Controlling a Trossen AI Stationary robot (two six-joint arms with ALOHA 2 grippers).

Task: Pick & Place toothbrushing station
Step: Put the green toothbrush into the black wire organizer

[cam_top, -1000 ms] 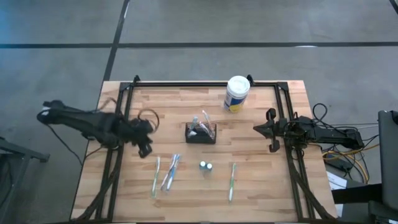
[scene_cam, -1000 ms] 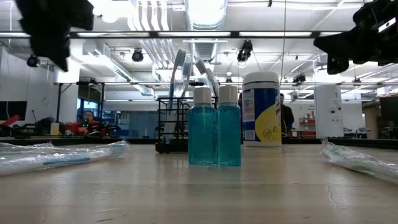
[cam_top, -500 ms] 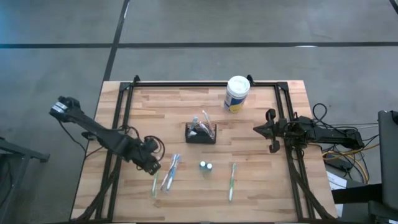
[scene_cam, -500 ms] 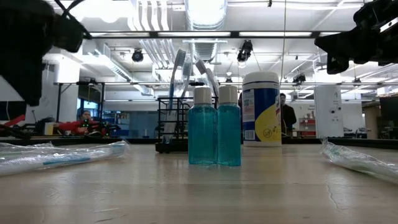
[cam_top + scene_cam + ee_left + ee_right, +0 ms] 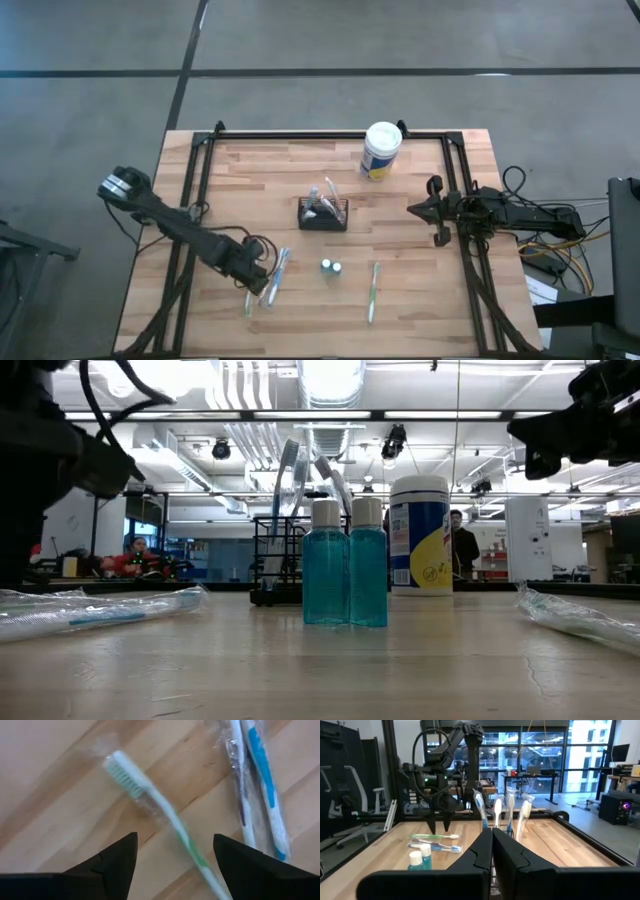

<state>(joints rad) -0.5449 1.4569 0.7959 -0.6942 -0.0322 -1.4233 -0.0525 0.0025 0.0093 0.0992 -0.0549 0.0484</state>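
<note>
The toothbrushing station (image 5: 323, 213), a small black mesh caddy with toothbrushes standing in it, rests on its base at the table's middle; the low view shows it (image 5: 272, 565) behind two blue bottles. My left gripper (image 5: 257, 279) points down, open, over the near left of the table. Its fingers (image 5: 117, 862) stand on either side of a wrapped green-and-white toothbrush (image 5: 160, 815) lying flat, without touching it. The right wrist view shows this gripper (image 5: 439, 827) just above the toothbrushes. My right gripper (image 5: 492, 855) waits shut and level at the right edge (image 5: 437, 212).
Two wrapped blue toothbrushes (image 5: 255, 785) lie beside the green one. Two small blue bottles (image 5: 331, 267) stand near the caddy's front. Another green toothbrush (image 5: 373, 292) lies to their right. A white canister (image 5: 382, 150) stands at the far edge. A black frame (image 5: 330, 134) borders the table.
My left gripper has swung toward the table's near edge and a little to the right, turning and sinking toward the wrapped toothbrushes at the near left. No object has moved.
</note>
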